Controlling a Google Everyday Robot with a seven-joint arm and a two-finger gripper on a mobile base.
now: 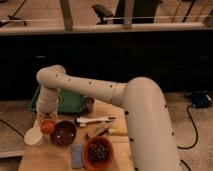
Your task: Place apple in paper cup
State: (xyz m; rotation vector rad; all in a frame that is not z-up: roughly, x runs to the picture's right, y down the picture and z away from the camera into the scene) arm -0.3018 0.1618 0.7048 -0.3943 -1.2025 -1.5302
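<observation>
Gripper [47,118] is being held low at the table's left end, right at the apple [47,127]; whether clenched or released cannot be told. Apple is being flanked by paper cup [33,136] on the left and purple bowl [63,133] on the right. Green tray [71,100] beyond is being partly blocked by the arm [85,89]

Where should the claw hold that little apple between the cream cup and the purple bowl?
Probably across its widest middle, from above. The apple is a smooth ball, so an off-centre grip could slip. The paper cup and the dark purple bowl crowd its sides, leaving the top to the claw's fingers. Whether the claw already holds it cannot be told.
</observation>
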